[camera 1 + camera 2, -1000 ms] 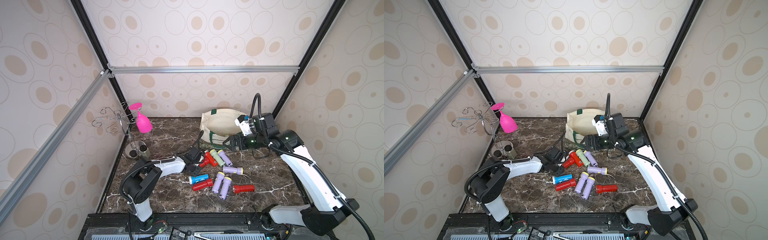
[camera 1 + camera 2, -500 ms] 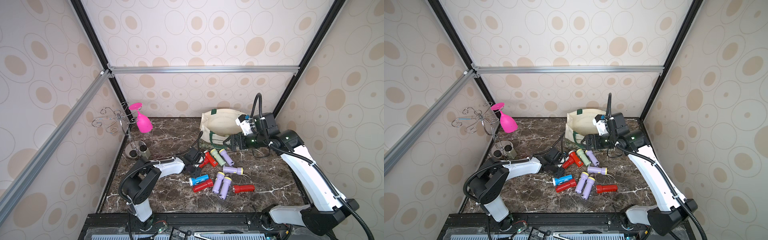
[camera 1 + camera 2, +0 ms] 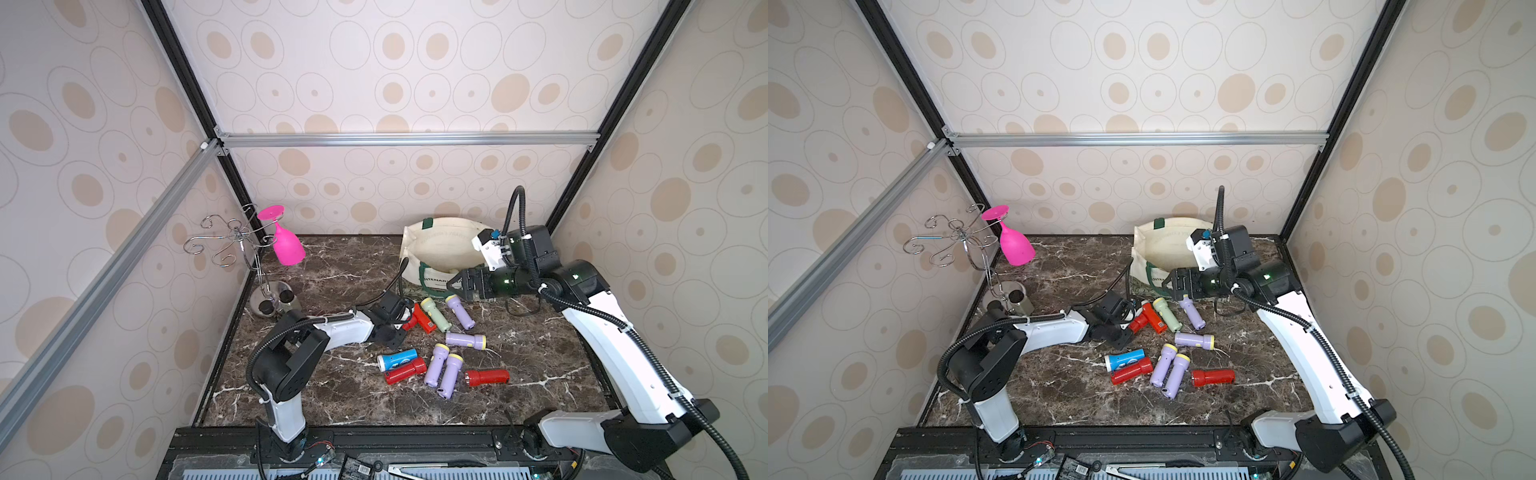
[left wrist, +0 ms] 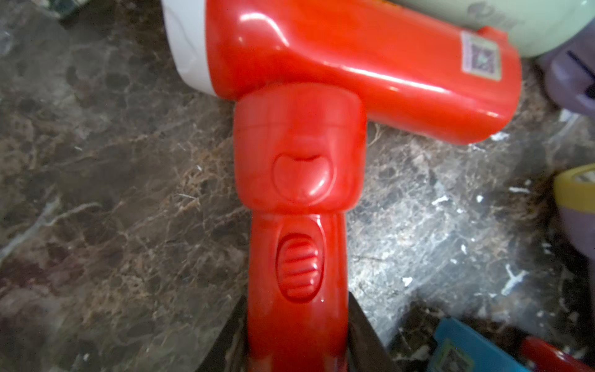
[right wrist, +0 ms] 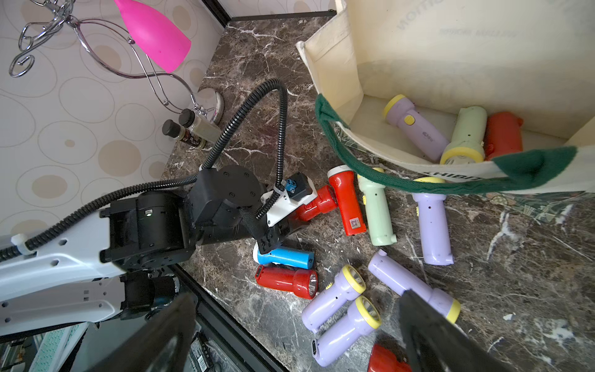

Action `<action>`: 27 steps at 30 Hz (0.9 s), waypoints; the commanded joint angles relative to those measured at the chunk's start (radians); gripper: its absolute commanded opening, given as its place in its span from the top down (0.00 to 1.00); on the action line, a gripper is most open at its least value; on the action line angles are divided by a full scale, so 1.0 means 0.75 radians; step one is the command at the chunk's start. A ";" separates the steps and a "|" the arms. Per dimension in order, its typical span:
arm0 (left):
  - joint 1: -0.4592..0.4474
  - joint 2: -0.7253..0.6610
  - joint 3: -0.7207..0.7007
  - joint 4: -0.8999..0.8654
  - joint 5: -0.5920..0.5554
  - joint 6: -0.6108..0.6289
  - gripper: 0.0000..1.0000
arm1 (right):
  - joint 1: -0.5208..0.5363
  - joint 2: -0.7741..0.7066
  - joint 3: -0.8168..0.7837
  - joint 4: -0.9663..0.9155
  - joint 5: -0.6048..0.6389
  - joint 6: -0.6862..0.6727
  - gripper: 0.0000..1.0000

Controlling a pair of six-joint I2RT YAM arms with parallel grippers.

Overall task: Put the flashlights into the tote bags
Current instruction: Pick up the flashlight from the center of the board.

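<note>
My left gripper [image 4: 297, 325] lies low on the marble and is shut on the handle of a red flashlight [image 4: 297, 180]; both top views show the red flashlight [image 3: 409, 323] [image 3: 1139, 323]. Its head butts a second red flashlight [image 3: 424, 318]. Several more flashlights lie loose nearby: pale green [image 3: 435, 314], lilac [image 3: 460, 311], blue [image 3: 397, 360]. The cream tote bag [image 3: 440, 249] stands at the back, mouth open. In it lie a lilac [image 5: 415, 127], a green [image 5: 467, 135] and a red flashlight [image 5: 502, 135]. My right gripper [image 3: 457, 284] hovers open and empty by the bag's front edge.
A wire glass rack [image 3: 232, 245] with a hanging pink goblet [image 3: 286, 245] stands at the back left, two small bottles [image 3: 274, 301] at its foot. The bag's green handle [image 5: 386, 180] droops over flashlights on the marble. Walls close in the table on three sides.
The right gripper has hardly moved at the bag's front. The left gripper stays at the red flashlight with its jaws on the handle.
</note>
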 commanded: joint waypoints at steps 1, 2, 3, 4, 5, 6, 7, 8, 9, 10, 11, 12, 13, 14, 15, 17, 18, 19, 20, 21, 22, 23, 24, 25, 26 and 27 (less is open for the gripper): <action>0.013 -0.033 -0.033 -0.040 0.017 0.000 0.78 | -0.012 -0.024 -0.001 -0.015 -0.015 0.003 0.00; 0.011 -0.054 -0.040 -0.040 0.018 -0.008 0.81 | -0.012 -0.024 -0.002 -0.013 -0.017 0.003 0.00; 0.013 -0.082 -0.048 -0.040 0.020 -0.021 0.83 | -0.013 -0.024 -0.005 -0.011 -0.021 0.005 0.00; 0.013 -0.111 -0.054 -0.042 0.019 -0.036 0.85 | -0.014 -0.024 -0.010 -0.006 -0.024 0.006 0.00; 0.013 -0.136 -0.060 -0.046 0.019 -0.051 0.87 | -0.014 -0.025 -0.016 -0.001 -0.029 0.007 0.00; 0.014 -0.170 -0.072 -0.046 0.021 -0.071 0.88 | -0.018 -0.028 -0.024 0.005 -0.038 0.009 0.00; 0.010 -0.206 -0.082 -0.040 0.023 -0.094 0.88 | -0.019 -0.032 -0.030 0.010 -0.049 0.011 0.00; 0.014 -0.236 -0.091 -0.038 0.024 -0.118 0.89 | -0.024 -0.035 -0.038 0.015 -0.060 0.013 0.00; 0.011 -0.272 -0.102 -0.033 0.027 -0.149 0.89 | -0.029 -0.039 -0.047 0.024 -0.078 0.017 0.00; 0.011 -0.317 -0.112 -0.029 0.036 -0.184 0.89 | -0.035 -0.046 -0.059 0.037 -0.097 0.023 0.00; 0.010 -0.356 -0.122 -0.018 0.042 -0.213 0.89 | -0.043 -0.052 -0.069 0.051 -0.117 0.030 0.00; 0.010 -0.402 -0.138 -0.002 0.047 -0.261 0.89 | -0.051 -0.064 -0.085 0.074 -0.146 0.039 0.00; 0.010 -0.452 -0.152 0.019 0.048 -0.309 0.89 | -0.057 -0.073 -0.099 0.098 -0.171 0.045 0.01; 0.011 -0.491 -0.165 0.039 0.051 -0.352 0.90 | -0.058 -0.082 -0.107 0.119 -0.189 0.050 0.01; 0.009 -0.543 -0.178 0.071 0.061 -0.410 0.90 | -0.060 -0.089 -0.117 0.142 -0.210 0.055 0.01; 0.005 -0.628 -0.200 0.145 0.091 -0.504 0.90 | -0.061 -0.097 -0.133 0.183 -0.247 0.066 0.02; 0.003 -0.659 -0.202 0.178 0.098 -0.549 0.90 | -0.063 -0.095 -0.140 0.202 -0.267 0.071 0.02; -0.002 -0.685 -0.205 0.217 0.109 -0.592 0.90 | -0.062 -0.091 -0.147 0.217 -0.287 0.078 0.02; -0.002 -0.703 -0.207 0.257 0.122 -0.633 0.90 | -0.063 -0.086 -0.152 0.229 -0.300 0.085 0.02; -0.006 -0.721 -0.213 0.313 0.141 -0.683 0.90 | -0.062 -0.080 -0.160 0.244 -0.320 0.097 0.03; -0.010 -0.734 -0.223 0.382 0.159 -0.739 0.90 | -0.062 -0.074 -0.168 0.264 -0.336 0.113 0.03; -0.016 -0.736 -0.231 0.443 0.175 -0.782 0.90 | -0.064 -0.071 -0.176 0.289 -0.347 0.133 0.04; -0.028 -0.736 -0.233 0.508 0.185 -0.825 0.90 | -0.068 -0.068 -0.190 0.327 -0.364 0.162 0.04; -0.044 -0.730 -0.229 0.557 0.187 -0.854 0.90 | -0.074 -0.065 -0.199 0.361 -0.383 0.190 0.04; -0.057 -0.723 -0.221 0.592 0.188 -0.875 0.90 | -0.086 -0.057 -0.206 0.407 -0.416 0.227 0.04; -0.072 -0.713 -0.207 0.627 0.187 -0.894 0.90 | -0.097 -0.048 -0.215 0.458 -0.451 0.261 0.04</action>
